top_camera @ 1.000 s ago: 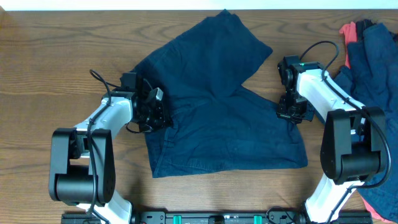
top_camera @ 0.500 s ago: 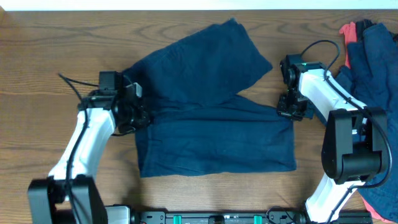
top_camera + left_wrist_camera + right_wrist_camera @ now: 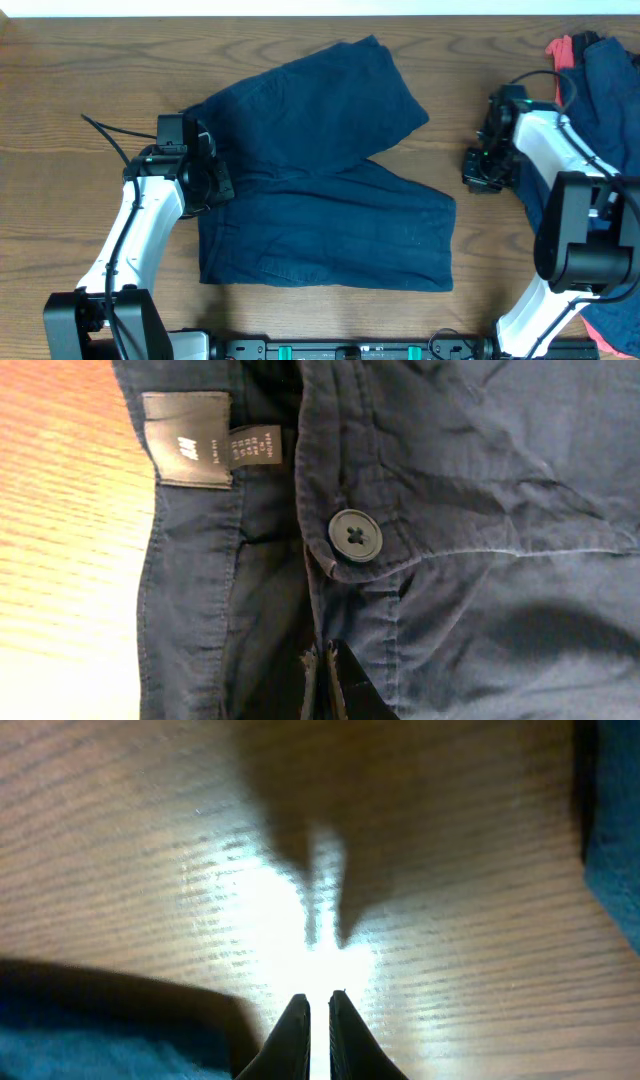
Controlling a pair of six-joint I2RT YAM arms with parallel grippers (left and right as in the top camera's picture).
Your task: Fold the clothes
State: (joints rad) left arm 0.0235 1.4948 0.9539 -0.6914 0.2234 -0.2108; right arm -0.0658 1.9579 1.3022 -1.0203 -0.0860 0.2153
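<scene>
Shorts (image 3: 325, 190) now lie further left on the wooden table (image 3: 60, 90), dragged by the left gripper (image 3: 205, 180) clenched on their waistband; the right gripper (image 3: 483, 172), nearly closed, has let go and hangs empty, hem freed for folding.

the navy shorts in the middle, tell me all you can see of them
The navy shorts are soft dark blue cloth, spread flat on the wooden table, legs splayed toward the right. The open waistband shows a grey label and a dark button. The left gripper is shut on the waistband.
</scene>
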